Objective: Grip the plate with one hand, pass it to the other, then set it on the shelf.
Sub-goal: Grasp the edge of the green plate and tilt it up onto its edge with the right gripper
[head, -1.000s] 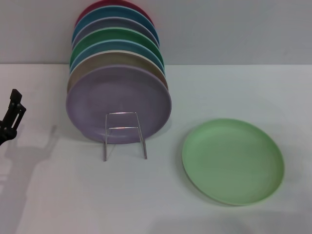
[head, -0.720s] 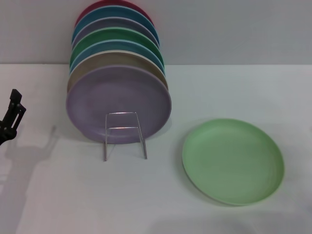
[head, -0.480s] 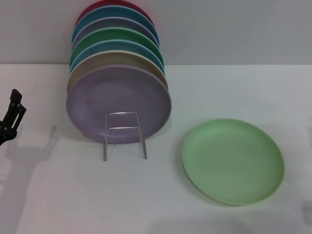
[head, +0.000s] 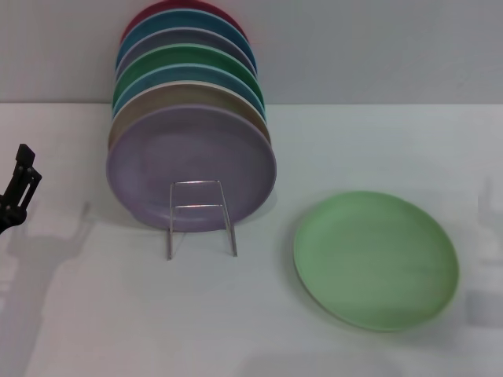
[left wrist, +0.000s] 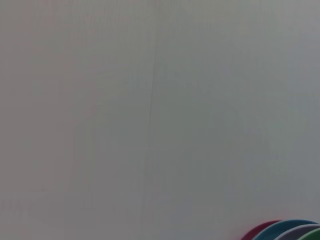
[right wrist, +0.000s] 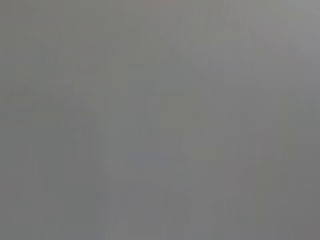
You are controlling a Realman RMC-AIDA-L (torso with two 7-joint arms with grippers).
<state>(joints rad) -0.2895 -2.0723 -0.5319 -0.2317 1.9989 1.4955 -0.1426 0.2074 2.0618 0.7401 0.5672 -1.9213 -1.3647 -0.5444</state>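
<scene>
The light green plate point(head: 376, 259) lies flat on the white table, right of centre in the head view. The shelf point(head: 200, 217), a thin silver wire rack, stands left of it and holds several upright plates, with a lilac plate point(head: 191, 157) at the front. My left gripper point(head: 21, 179) shows only as a black part at the far left edge, well away from the plate. My right gripper is out of view. The right wrist view is plain grey.
Behind the lilac plate stand tan, blue, dark green, lilac, blue and red plates, reaching back to the grey wall. Their rims point(left wrist: 282, 231) peek into a corner of the left wrist view. A faint shadow point(head: 481, 302) falls on the table by the right edge.
A faint shadow has spread onto the table at the right edge, beside the green plate. The plates, rack and left gripper have not moved.
</scene>
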